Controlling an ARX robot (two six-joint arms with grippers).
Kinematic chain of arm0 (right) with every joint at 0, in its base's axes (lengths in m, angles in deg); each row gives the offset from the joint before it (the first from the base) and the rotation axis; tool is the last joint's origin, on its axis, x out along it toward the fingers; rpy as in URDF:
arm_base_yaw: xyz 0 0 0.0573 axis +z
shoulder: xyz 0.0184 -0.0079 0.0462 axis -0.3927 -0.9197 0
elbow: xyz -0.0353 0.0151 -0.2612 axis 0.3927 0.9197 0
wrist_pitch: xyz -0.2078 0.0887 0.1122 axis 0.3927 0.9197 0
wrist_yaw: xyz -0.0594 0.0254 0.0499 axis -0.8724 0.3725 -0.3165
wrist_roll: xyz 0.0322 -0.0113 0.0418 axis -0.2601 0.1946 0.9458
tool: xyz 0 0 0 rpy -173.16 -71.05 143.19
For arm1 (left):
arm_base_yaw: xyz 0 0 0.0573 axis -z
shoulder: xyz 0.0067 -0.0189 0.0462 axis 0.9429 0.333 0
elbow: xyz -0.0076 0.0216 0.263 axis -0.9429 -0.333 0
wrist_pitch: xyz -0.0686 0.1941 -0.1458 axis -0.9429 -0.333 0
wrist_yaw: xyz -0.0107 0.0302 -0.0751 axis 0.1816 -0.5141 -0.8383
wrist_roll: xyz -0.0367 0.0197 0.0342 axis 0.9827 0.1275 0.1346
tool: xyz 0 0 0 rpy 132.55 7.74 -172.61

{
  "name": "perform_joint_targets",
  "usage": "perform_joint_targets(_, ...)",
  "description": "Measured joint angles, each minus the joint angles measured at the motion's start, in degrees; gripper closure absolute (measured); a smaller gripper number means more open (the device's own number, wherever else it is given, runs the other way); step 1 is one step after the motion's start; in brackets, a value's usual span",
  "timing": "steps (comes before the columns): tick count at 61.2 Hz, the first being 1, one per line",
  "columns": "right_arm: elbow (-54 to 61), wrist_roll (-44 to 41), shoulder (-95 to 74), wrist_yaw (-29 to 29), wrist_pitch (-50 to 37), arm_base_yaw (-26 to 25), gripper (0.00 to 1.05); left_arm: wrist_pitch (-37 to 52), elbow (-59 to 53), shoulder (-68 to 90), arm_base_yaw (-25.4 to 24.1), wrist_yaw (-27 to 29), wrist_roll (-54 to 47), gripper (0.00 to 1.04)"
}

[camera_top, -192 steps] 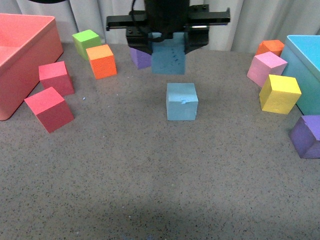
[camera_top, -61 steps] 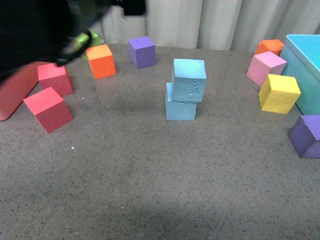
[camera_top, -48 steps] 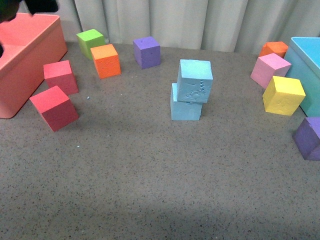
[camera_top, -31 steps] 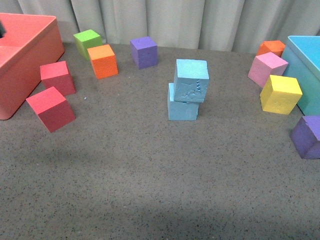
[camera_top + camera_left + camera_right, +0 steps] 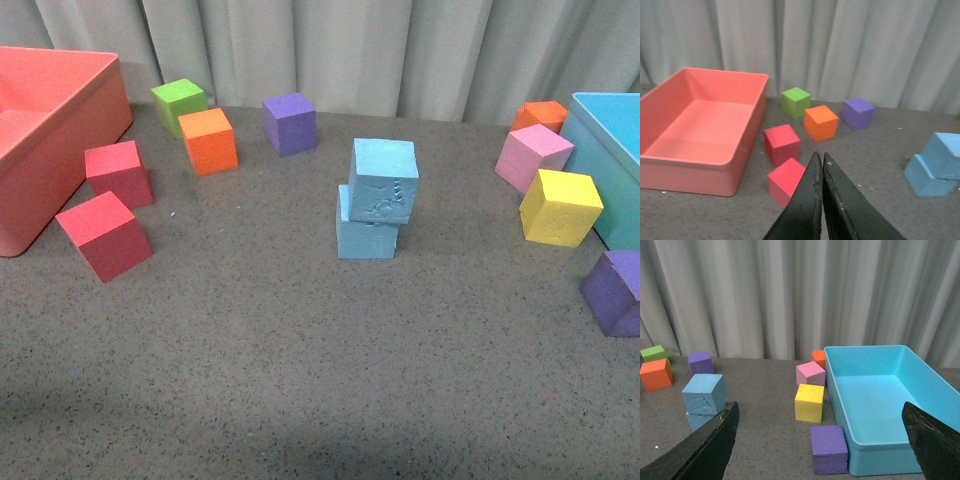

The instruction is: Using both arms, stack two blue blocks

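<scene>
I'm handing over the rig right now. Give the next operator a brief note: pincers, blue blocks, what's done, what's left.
Left pincer: shut, empty, pulled back near the red cubes.
Right pincer: open, empty, back by the turquoise bin.
Blocks: the embossed light-blue foam cube sits on the other light-blue foam cube at table centre, twisted and offset.
Done: the stack stands, free of both arms.
Left: nothing, judging by this; perhaps check the overhang.

A speckled grey-brown tabletop (image 5: pixel 300 380) fills the foreground under soft, even light. Pale grey-white curtains (image 5: pixel 400 50) hang in vertical folds along its far edge, well beyond the pincers, closing off the room.
</scene>
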Motion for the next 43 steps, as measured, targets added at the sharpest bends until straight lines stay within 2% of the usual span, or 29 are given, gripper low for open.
perform_joint_targets(2,0.0,0.0,0.0,0.0,0.0,0.0,0.1,-1.77,-0.42,-2.14,-1.75,-2.03,-0.07,1.01)
perform_joint_targets(8,0.0,0.0,0.0,-0.07,0.0,0.0,0.1,-5.49,-1.11,-6.84,-3.23,-2.36,-0.04,1.01)
perform_joint_targets(43,0.0,0.0,0.0,0.0,0.0,0.0,0.1,-26.75,-1.42,-30.18,-3.37,-2.6,-0.07,1.01)
